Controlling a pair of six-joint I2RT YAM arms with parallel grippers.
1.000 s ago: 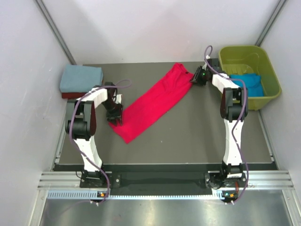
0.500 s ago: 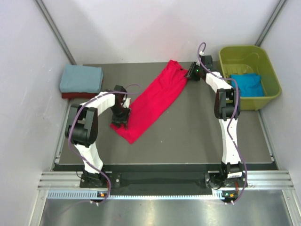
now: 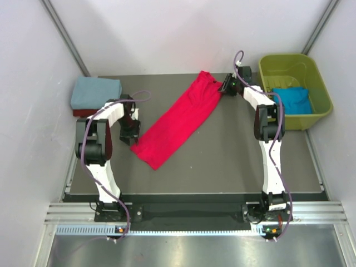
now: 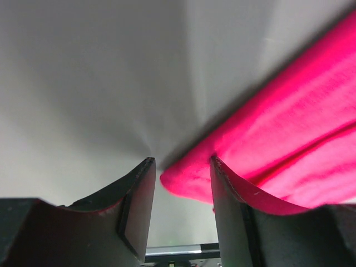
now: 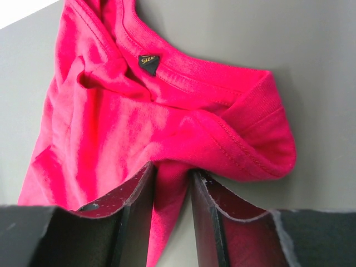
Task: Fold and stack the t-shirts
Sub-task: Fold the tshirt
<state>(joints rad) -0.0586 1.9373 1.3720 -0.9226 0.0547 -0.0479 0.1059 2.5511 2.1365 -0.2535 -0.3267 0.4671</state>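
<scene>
Across the dark table [image 3: 233,161], the red tee [image 3: 178,119] lies stretched in a long diagonal strip, collar end at the far right. Over by the right wall, the green tub [image 3: 289,56] holds a bright blue tee [image 3: 293,99]. Far left, a blue-grey tee [image 3: 96,92] sits folded on a dark red tee [image 3: 83,113]. Now the right gripper [image 5: 171,169] is part open around cloth just below the collar. On the other side, the left gripper [image 4: 182,161] has its fingers apart, the tee's near corner poking between them. The black collar tag [image 5: 148,61] reads "Size".
</scene>
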